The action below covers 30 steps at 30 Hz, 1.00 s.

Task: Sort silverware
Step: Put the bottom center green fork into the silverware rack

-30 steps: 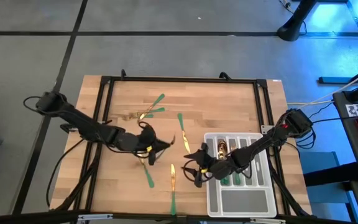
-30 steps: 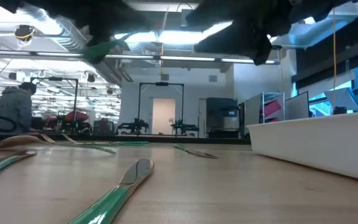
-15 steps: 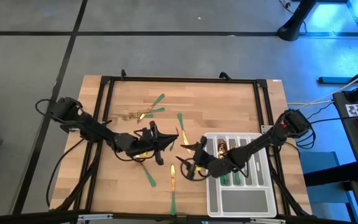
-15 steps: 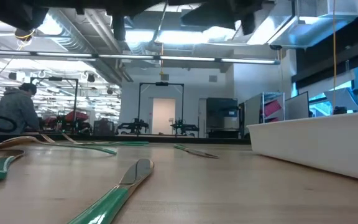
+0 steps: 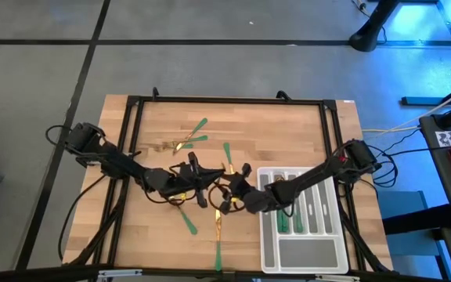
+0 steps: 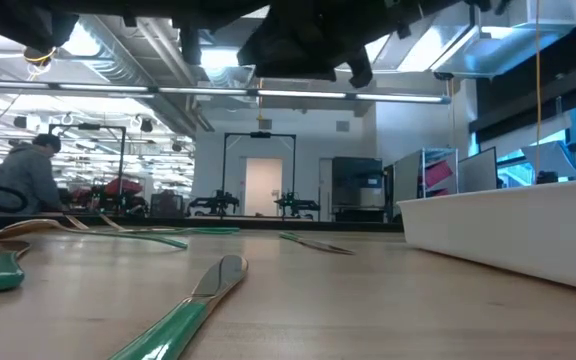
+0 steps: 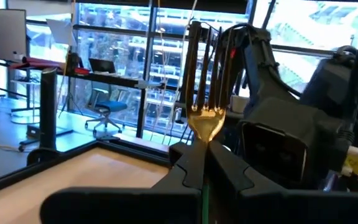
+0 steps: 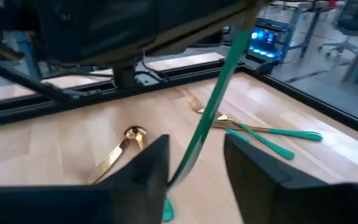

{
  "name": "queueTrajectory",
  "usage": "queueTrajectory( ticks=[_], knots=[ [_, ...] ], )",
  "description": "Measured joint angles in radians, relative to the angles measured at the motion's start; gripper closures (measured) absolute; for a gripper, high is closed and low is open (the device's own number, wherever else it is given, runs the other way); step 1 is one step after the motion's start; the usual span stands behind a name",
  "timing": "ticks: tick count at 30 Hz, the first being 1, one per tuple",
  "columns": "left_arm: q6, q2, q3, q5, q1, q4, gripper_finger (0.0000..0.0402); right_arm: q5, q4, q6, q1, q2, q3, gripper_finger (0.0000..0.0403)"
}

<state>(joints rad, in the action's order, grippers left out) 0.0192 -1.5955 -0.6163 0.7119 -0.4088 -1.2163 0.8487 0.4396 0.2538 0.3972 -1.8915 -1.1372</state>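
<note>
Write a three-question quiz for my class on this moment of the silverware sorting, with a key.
1. True or false: the left gripper is shut on a fork.
2. Choose one: in the right wrist view, the fork's green handle is A) between the open fingers of the right gripper, B) flat on the table, C) inside a drawer.
3. Short answer: seen from above, on which arm's side of the table is the tray?

Key: 1 true; 2 A; 3 the right arm's side.
</note>
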Motion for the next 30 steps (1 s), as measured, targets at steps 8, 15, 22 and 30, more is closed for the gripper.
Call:
queueTrajectory(
  ticks=[8,15,22,30],
  knots=[
    [-0.067,0.000,0.000,0.110,-0.047,0.007,0.0401,0.029,-0.070,0.048,0.008,0.000,0.000,0.0392],
    [-0.092,0.022,-0.001,0.122,-0.075,0.061,0.0360,-0.056,-0.408,0.293,0.019,0.093,0.000,0.0397],
    [-0.022,0.137,-0.001,0.179,-0.096,0.347,0.0251,-0.232,-1.027,0.762,0.106,0.299,0.000,0.0398],
    [0.139,0.163,-0.001,0.179,-0.079,0.561,0.0220,-0.765,-1.272,1.283,0.234,0.453,0.127,0.0399]
  ],
)
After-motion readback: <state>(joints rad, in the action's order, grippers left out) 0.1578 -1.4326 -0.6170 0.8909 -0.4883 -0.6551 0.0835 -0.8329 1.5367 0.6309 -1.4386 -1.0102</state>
